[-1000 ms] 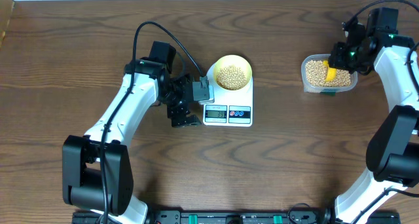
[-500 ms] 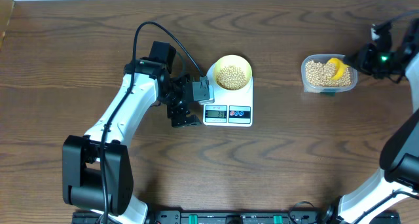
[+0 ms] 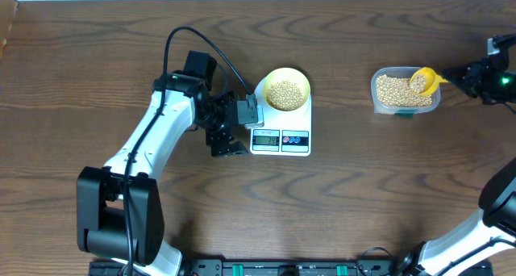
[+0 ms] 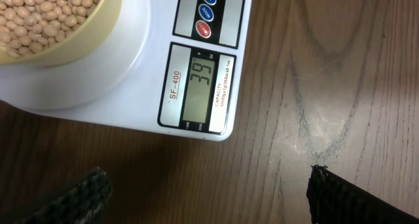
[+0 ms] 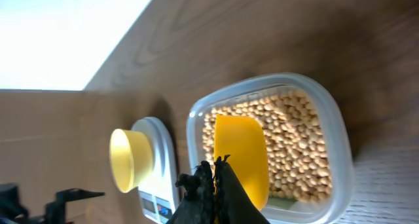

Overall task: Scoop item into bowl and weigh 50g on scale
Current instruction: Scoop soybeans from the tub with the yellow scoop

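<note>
The pale yellow bowl [image 3: 286,89] holds a heap of tan beans [image 3: 285,93] and stands on the white scale [image 3: 280,135]. In the left wrist view the bowl [image 4: 98,34] is at top left, and the scale's display [image 4: 203,88] reads 39. My left gripper [image 3: 230,129] [image 4: 209,201] is open over bare wood just left of the scale. My right gripper [image 3: 455,74] [image 5: 216,166] is shut on the handle of the yellow scoop [image 3: 423,80] [image 5: 242,155]. The scoop's head carries beans over the right end of the clear container [image 3: 405,108].
The clear container [image 5: 196,129] of beans [image 5: 298,142] sits at the right, well apart from the scale [image 5: 160,142]. A black cable [image 3: 185,34] loops over the left arm. The table's far edge runs along the top of the overhead view.
My right arm has drawn back to the right, pulling the scoop from the container's middle to its right end. The left arm, bowl and scale have not moved.
</note>
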Motion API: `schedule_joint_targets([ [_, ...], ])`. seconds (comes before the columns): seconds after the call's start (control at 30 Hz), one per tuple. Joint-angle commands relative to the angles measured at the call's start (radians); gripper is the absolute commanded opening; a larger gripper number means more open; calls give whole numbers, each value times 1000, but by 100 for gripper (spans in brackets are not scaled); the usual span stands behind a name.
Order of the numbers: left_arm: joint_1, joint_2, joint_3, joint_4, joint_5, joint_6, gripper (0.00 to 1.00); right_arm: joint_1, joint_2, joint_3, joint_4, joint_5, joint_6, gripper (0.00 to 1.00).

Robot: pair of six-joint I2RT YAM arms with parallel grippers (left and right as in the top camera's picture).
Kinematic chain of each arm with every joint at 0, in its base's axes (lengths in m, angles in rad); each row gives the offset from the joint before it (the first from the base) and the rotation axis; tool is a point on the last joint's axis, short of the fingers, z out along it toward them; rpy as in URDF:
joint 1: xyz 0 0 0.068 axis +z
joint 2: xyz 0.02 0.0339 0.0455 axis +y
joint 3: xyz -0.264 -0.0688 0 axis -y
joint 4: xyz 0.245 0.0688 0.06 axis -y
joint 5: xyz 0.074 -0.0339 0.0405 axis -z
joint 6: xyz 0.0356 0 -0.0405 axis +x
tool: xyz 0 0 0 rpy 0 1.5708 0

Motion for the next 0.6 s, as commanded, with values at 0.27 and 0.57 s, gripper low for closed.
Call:
schedule_joint_targets([
  [0.27,4,6,-2,-5,16,9,98,-12,8,0,6,-52,10,1],
  [0.57,5,6,-2,-5,16,10,98,-12,8,0,9,-2,10,1],
])
